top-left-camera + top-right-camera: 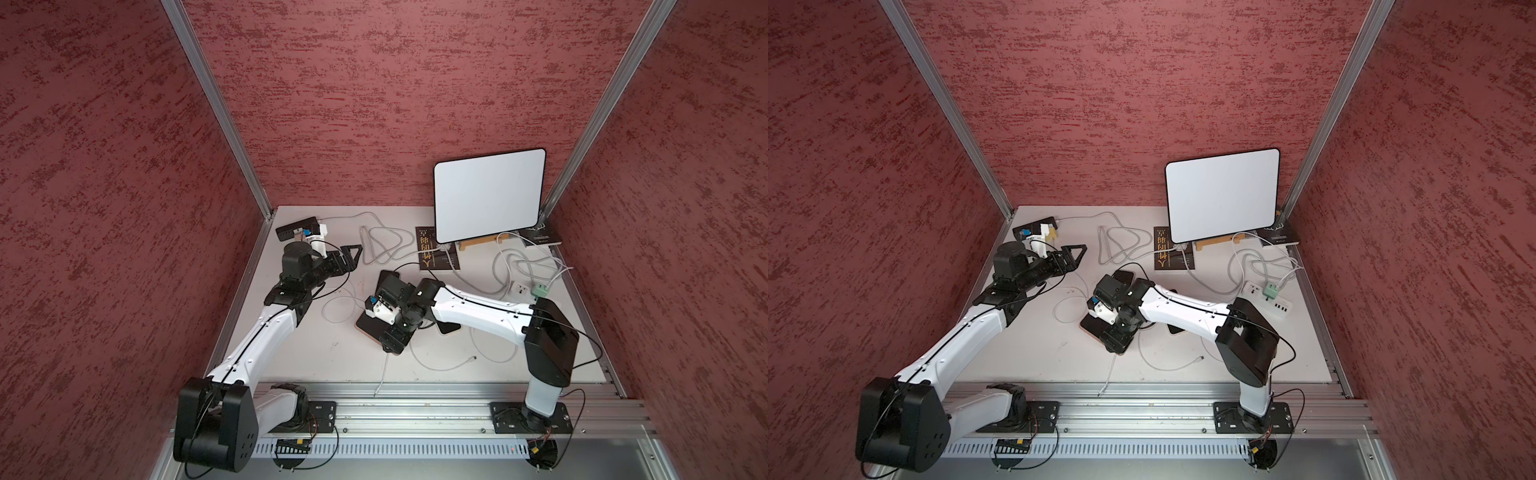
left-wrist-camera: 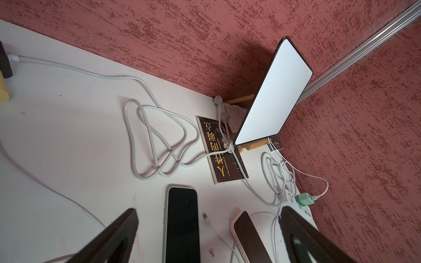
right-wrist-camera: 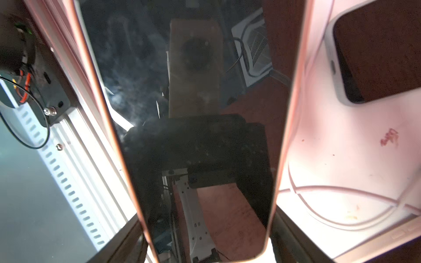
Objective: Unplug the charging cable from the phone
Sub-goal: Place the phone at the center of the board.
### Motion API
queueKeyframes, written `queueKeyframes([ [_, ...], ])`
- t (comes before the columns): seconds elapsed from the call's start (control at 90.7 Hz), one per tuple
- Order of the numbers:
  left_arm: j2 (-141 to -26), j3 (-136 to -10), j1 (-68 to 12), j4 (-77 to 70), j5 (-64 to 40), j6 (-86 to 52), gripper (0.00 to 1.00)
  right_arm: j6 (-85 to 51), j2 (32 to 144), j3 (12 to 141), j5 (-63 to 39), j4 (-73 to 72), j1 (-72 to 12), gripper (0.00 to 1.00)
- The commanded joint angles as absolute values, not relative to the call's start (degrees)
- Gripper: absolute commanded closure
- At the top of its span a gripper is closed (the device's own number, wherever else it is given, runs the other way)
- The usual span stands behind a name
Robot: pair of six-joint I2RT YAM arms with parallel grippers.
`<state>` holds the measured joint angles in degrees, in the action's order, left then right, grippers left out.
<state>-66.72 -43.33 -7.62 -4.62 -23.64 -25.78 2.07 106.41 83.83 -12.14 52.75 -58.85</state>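
Right wrist view is almost filled by the phone (image 3: 205, 91), dark glass up, its pinkish rim running between the fingers (image 3: 123, 246) of my right claw (image 1: 390, 344). That claw is closed across the phone's width, one finger against each long edge, so I have the phone gripped and lifted above the white table (image 1: 332, 361), near the middle and a little toward the front rail.

In both top views a white charging cable (image 1: 381, 376) comes out from under the claw at the phone's near end and trails to the table's front edge. The claw hides the port, so I cannot tell whether the plug is seated.

My left claw (image 1: 353, 257) hangs wide open and empty toward the back left, well apart from the phone. Its wrist view shows a white-cased phone (image 2: 182, 223) and a dark-faced phone (image 2: 248, 239) lying flat, with a loose plug (image 2: 205, 215) between them.
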Motion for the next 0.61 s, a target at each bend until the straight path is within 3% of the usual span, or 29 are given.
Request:
queueKeyframes([
  [0.0,-66.0,-43.3,-7.2,-4.0,-22.6,-24.4,0.0,3.1,108.5,88.6,-6.9,57.6,-60.9,0.86],
  [0.595,-66.1,-43.5,-7.1,-2.8,-21.9,-23.4,0.0,3.9,123.5,103.5,2.8,67.7,-67.0,0.84],
])
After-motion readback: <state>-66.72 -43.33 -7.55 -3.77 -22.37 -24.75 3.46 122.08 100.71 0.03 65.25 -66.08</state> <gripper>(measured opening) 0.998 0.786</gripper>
